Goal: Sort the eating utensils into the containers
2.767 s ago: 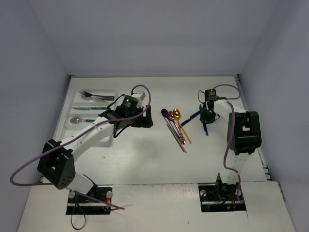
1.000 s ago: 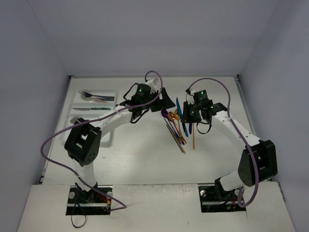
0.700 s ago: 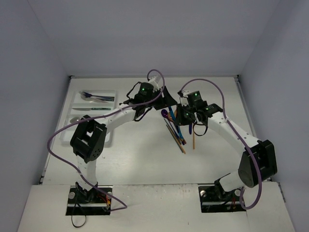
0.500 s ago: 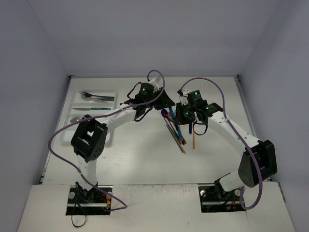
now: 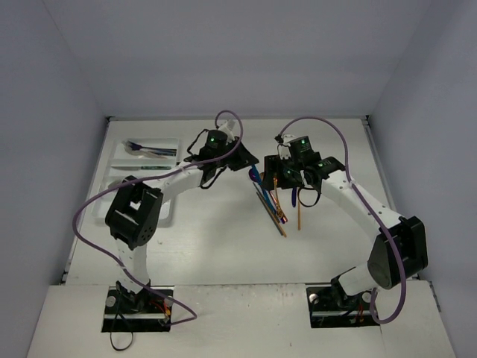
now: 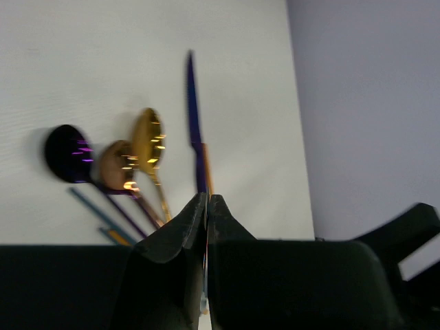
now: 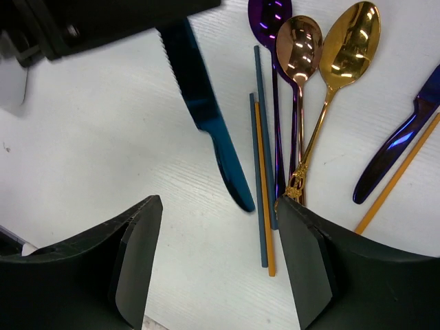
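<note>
1. The left gripper [image 6: 206, 203] had its jaws clenched on a blue knife [image 7: 206, 117], whose free end hung just beside the spoons on the tabletop [image 7: 89, 137].
2. The right gripper [image 7: 218, 203] had its jaws spread wide, grasping nothing.
3. A purple spoon [image 7: 269, 17], a rose-gold spoon [image 7: 299, 41] and a gold spoon [image 7: 352, 34] lay side by side.
4. The white cutlery tray [image 5: 119, 158] sat well apart.

Top camera high, looking down; wrist cameras close, both showing spoons [image 7: 299, 41].
</note>
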You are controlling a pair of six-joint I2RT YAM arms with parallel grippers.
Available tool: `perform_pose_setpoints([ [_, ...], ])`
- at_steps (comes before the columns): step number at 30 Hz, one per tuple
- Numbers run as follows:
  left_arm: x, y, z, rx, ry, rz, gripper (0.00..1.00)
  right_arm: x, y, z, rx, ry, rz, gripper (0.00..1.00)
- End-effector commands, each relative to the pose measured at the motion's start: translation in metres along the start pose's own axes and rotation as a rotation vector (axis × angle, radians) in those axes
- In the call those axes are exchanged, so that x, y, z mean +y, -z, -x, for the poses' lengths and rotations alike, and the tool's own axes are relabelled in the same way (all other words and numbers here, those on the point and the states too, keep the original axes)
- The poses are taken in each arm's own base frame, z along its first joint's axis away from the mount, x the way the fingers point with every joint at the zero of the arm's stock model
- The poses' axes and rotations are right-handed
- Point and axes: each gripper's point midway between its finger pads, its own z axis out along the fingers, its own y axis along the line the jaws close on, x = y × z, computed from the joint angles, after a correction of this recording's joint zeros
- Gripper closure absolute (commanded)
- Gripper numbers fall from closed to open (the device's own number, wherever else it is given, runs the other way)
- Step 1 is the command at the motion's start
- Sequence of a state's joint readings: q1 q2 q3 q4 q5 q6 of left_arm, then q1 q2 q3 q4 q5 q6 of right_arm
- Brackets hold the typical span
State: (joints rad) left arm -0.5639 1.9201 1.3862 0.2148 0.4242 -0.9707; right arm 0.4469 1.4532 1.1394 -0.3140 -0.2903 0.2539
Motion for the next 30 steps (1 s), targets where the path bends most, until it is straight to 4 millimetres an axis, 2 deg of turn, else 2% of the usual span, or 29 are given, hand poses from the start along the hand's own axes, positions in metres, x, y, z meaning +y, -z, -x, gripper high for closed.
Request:
perform_pose_setpoints([
  [1, 0.005, 0.063, 0.099, -0.251, 0.040, -0.034, 1.00, 0.009, 0.012, 0.031, -0.099, -0.004, 0.000, 0.34],
  [4, 0.041, 0.105, 0.142, -0.366, 0.092, 0.012, 1.00, 0.007, 0.013, 0.031, -0.100, -0.005, -0.004, 0.34],
  [7, 0.084, 0.162, 0.185, -0.507, 0.132, 0.080, 1.00, 0.004, 0.012, 0.028, -0.095, -0.001, -0.012, 0.34],
  [9, 0.103, 0.196, 0.204, -0.583, 0.147, 0.115, 1.00, 0.000, 0.012, 0.024, -0.089, -0.001, -0.020, 0.34],
  [10, 0.122, 0.221, 0.221, -0.644, 0.161, 0.148, 1.00, -0.001, 0.012, 0.023, -0.087, 0.000, -0.022, 0.34],
  [13, 0.157, 0.270, 0.249, -0.754, 0.195, 0.192, 1.00, -0.007, 0.011, 0.018, -0.078, 0.000, -0.029, 0.34],
  [17, 0.189, 0.312, 0.272, -0.854, 0.214, 0.234, 1.00, -0.014, 0.010, 0.014, -0.067, -0.014, -0.035, 0.34],
  [19, 0.206, 0.325, 0.280, -0.880, 0.215, 0.261, 1.00, -0.017, 0.010, 0.013, -0.065, -0.019, -0.037, 0.33],
  [21, 0.218, 0.327, 0.284, -0.886, 0.217, 0.275, 1.00, -0.020, 0.010, 0.011, -0.062, -0.023, -0.040, 0.33],
  [24, 0.239, 0.318, 0.285, -0.872, 0.243, 0.287, 1.00, -0.025, 0.010, 0.009, -0.058, -0.030, -0.044, 0.33],
  [30, 0.267, 0.308, 0.279, -0.880, 0.262, 0.314, 1.00, -0.029, 0.010, 0.004, -0.048, -0.042, -0.047, 0.34],
])
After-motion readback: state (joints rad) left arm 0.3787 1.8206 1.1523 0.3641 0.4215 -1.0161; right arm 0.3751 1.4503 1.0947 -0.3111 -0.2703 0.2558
